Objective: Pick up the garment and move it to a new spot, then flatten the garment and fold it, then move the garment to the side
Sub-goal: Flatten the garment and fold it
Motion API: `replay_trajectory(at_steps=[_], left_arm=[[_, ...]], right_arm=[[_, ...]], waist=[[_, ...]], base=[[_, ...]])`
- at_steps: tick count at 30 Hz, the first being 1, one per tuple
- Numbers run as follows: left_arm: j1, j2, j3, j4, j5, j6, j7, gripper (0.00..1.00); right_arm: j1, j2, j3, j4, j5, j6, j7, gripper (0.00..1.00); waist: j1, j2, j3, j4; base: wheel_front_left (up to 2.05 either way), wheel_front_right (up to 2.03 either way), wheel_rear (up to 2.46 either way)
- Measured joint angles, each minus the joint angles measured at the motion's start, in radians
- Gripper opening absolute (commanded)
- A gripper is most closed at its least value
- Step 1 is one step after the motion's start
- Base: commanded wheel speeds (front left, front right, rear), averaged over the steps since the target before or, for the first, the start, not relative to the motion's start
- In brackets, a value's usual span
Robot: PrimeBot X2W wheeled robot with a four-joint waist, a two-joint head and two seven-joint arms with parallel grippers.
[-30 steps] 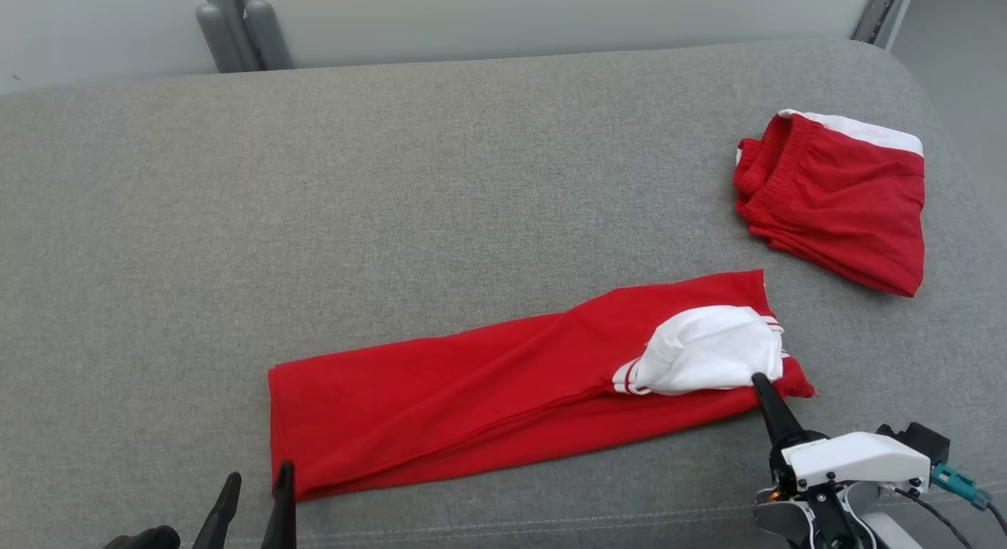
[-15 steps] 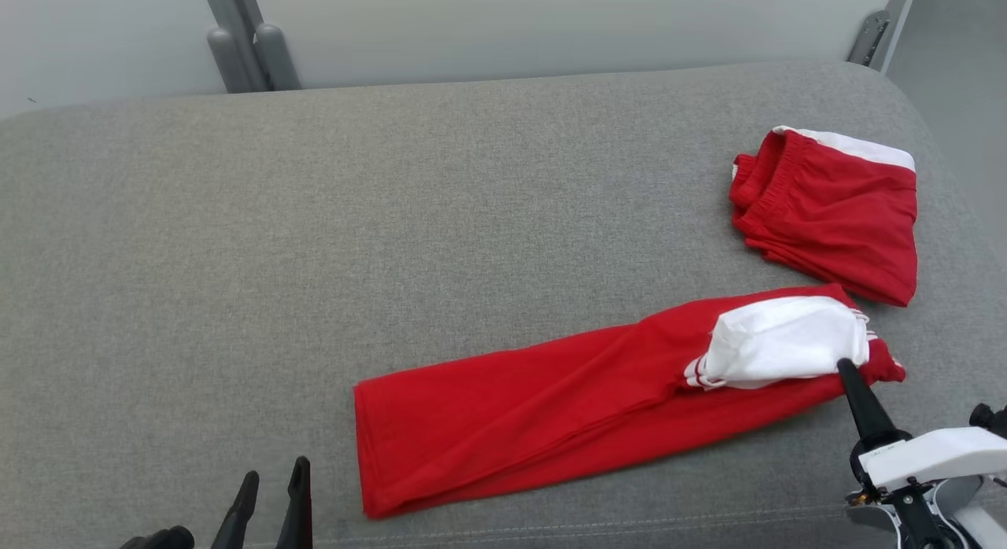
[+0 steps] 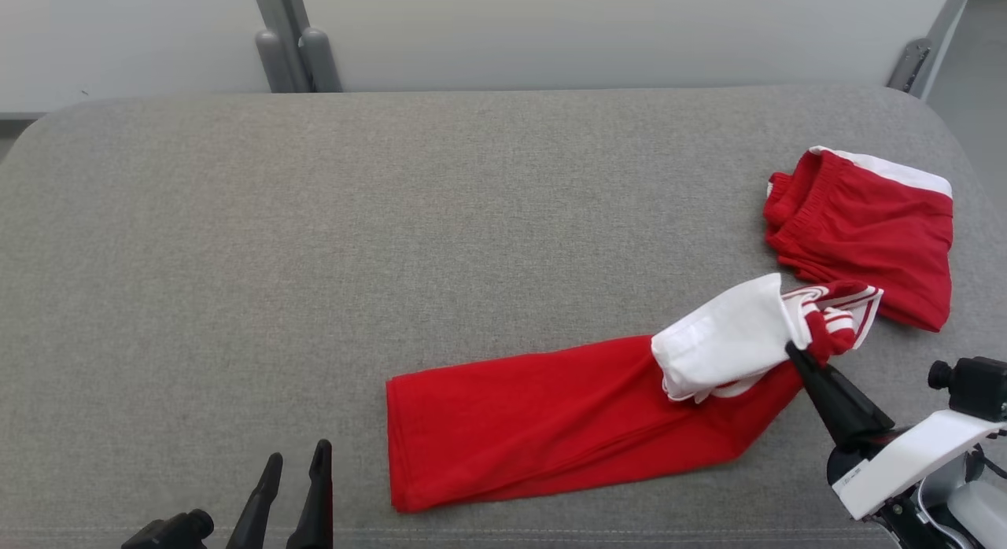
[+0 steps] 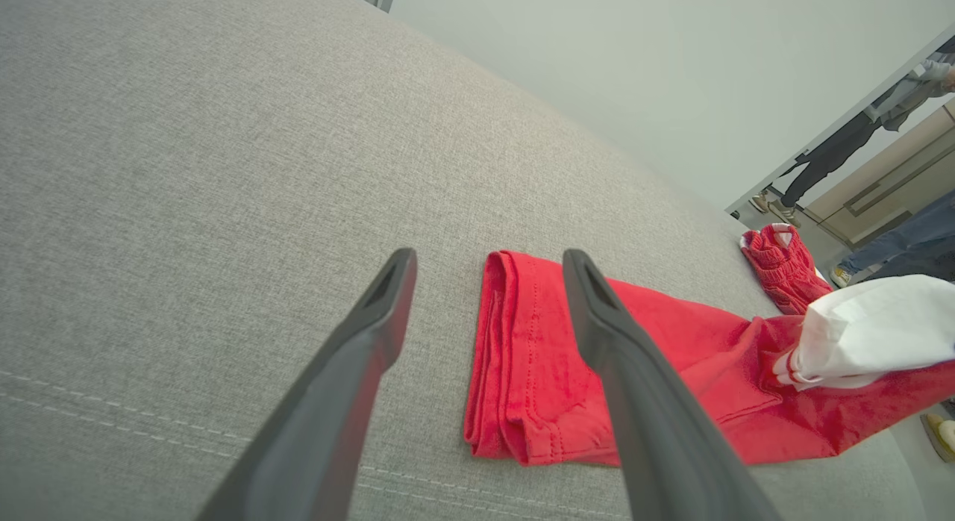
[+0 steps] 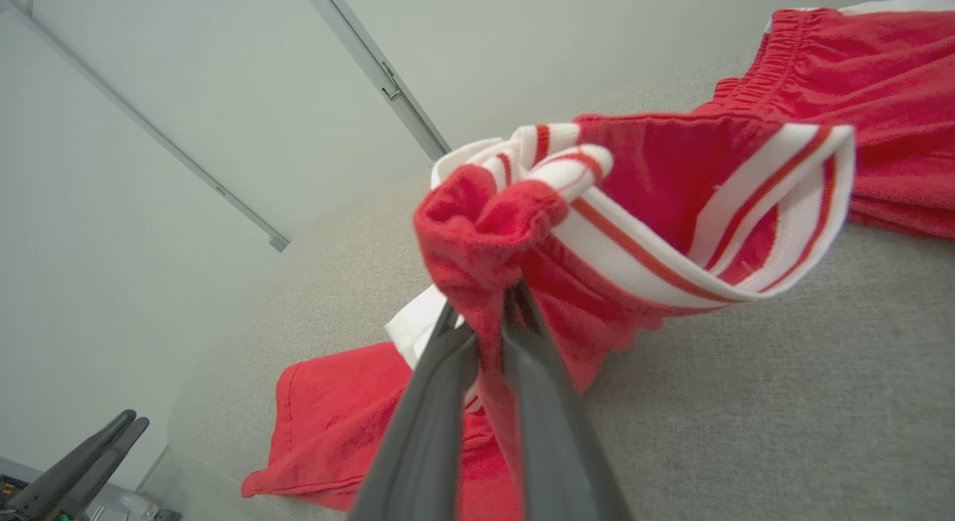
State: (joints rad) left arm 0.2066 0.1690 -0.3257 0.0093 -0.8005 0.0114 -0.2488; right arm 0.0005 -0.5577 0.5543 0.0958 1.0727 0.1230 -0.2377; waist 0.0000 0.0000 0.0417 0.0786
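A long folded red garment [image 3: 566,411] with a white sleeve and red-and-white striped trim lies on the grey cushion [image 3: 393,219], stretching from the front middle toward the right. My right gripper [image 3: 794,354] is shut on its striped right end [image 5: 507,230], which is lifted off the cushion. The garment's left end [image 4: 522,372] rests flat. My left gripper [image 3: 295,470] stands open at the lower left, just left of that end and apart from it, with nothing between its fingers [image 4: 597,334].
A second red garment [image 3: 865,234] with an elastic waistband and a white edge lies folded at the right of the cushion, close behind the lifted end. Grey frame posts [image 3: 295,53] stand behind the cushion. People's legs [image 4: 843,148] show far off.
My right gripper has dragged the garment's striped end to the right and lifted it, so the cloth now bends upward there. The head camera has shifted too. The left gripper stays open.
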Motion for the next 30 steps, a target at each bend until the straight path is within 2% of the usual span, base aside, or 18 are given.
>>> replay_trajectory(at_steps=[7,18,30], left_arm=[[-0.003,-0.027,0.009,0.03,0.0,-0.012,0.0,1.0],[-0.003,-0.052,-0.001,0.074,0.0,-0.031,0.0,1.0],[-0.003,-0.066,-0.024,0.107,0.0,-0.057,0.0,1.0]], right_arm=[[-0.021,-0.063,0.15,-0.089,-0.052,0.0,0.129,0.0],[-0.063,-0.135,0.263,-0.18,-0.017,0.0,0.32,0.0],[-0.129,-0.139,0.24,-0.209,0.128,0.0,0.439,0.0]], waist=[[0.0,0.0,-0.019,0.052],[0.0,0.0,-0.061,0.135],[0.0,0.0,-0.08,0.234]], base=[[0.0,0.0,0.0],[0.0,0.0,0.0],[0.0,0.0,0.0]])
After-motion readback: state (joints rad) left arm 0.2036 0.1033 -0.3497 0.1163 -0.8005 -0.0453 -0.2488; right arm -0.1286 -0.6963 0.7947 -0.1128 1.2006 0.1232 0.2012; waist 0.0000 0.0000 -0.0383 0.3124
